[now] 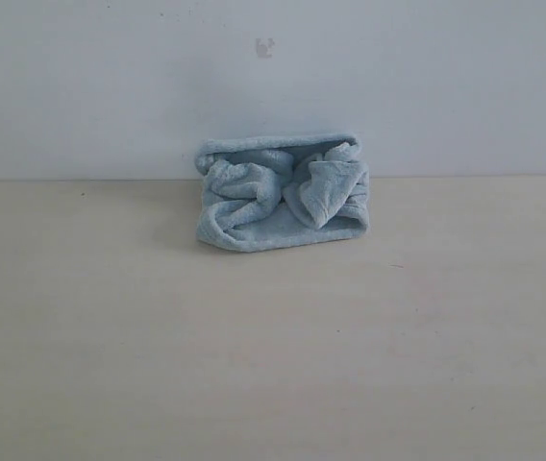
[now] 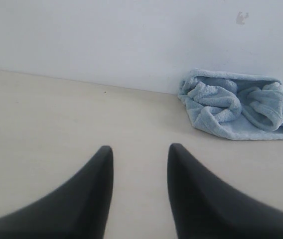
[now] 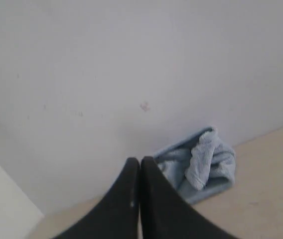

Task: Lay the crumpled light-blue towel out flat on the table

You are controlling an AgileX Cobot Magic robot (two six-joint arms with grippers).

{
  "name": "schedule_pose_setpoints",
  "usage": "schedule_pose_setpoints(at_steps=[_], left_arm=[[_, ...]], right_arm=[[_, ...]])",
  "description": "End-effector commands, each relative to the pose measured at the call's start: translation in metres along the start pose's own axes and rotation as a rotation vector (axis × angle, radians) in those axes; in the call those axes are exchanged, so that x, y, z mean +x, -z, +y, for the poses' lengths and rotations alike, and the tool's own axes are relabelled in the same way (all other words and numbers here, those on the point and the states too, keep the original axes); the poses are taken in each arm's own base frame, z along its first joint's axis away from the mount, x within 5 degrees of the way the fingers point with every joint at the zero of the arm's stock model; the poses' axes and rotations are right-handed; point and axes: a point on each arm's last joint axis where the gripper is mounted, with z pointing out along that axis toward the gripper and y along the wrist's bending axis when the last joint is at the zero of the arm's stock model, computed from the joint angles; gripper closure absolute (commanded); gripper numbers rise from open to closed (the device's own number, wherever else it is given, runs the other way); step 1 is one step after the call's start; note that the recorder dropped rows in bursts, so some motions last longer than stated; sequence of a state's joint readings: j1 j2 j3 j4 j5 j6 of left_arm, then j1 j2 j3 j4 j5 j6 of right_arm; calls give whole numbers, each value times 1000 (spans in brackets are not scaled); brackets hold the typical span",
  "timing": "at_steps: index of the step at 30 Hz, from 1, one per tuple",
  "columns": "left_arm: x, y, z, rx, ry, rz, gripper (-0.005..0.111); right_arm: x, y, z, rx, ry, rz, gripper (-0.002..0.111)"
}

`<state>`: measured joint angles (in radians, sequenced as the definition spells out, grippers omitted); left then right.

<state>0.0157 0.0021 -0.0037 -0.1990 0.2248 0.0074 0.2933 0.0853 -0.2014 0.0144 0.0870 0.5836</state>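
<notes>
The light-blue towel (image 1: 283, 192) sits bunched in a tight heap at twelve o'clock on the worktop (image 1: 273, 365), pushed up against the white wall (image 1: 273, 86). Its folds are rolled in on themselves and I can't pick out a free corner. Neither arm shows in the exterior view. Both are well short of the cloth, somewhere toward six o'clock.

The left pincer (image 2: 141, 147) is spread wide with only bare worktop between its fingers. The right pincer (image 3: 140, 160) is pressed narrow, fingers together, holding nothing.

The wall looks like the main hazard. A reach in at twelve o'clock leaves no room behind the heap, so a finger could knock the wall or jam the towel harder against it. The right pincer would need to part before it arrives, or it will only shove the bundle along.

The terry is thick and doubled, so a bite in the middle would likely catch several layers, and the whole lump would lift or slide instead of opening. If both pincers take the same fold, pulling toward nine and three o'clock would stretch a ridge rather than spread the cloth. Opened where it lies, the far edge would probably ride up the wall, so it likely needs drawing toward six o'clock.
</notes>
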Motion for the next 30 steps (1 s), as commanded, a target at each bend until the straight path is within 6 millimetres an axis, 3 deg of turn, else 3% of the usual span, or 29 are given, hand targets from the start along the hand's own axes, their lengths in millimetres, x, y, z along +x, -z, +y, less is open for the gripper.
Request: schedule_pose_setpoints(at_steps=[1,5,10,13,15,17,20,23,27,28,30], left_arm=[[0,0,0,1,3,-11,72],[0,0,0,1,3,-11,72],[0,0,0,1,3,-11,72],[0,0,0,1,3,-9,72],[0,0,0,1,3,-9,72],[0,0,0,1,3,-9,72],[0,0,1,-5,4,-11,72],[0,0,1,-19,6,-13,72],[0,0,3,-42,9,-18,72],[0,0,3,-45,9,-18,72],[0,0,3,-54,10,-20,72]], right_arm=[[-9,-26,19,-5,211,281,108],[-2,-79,32,21,395,523,108],[12,-171,33,123,581,701,108],[7,-234,10,256,560,725,108],[-4,-265,-9,355,471,739,108],[-10,-287,-24,377,436,782,108],[-5,-315,-32,262,444,902,107],[5,-339,-41,180,377,982,91],[23,-371,-61,195,316,1010,46],[29,-379,-65,197,298,1006,41],[38,-393,-73,187,277,999,43]])
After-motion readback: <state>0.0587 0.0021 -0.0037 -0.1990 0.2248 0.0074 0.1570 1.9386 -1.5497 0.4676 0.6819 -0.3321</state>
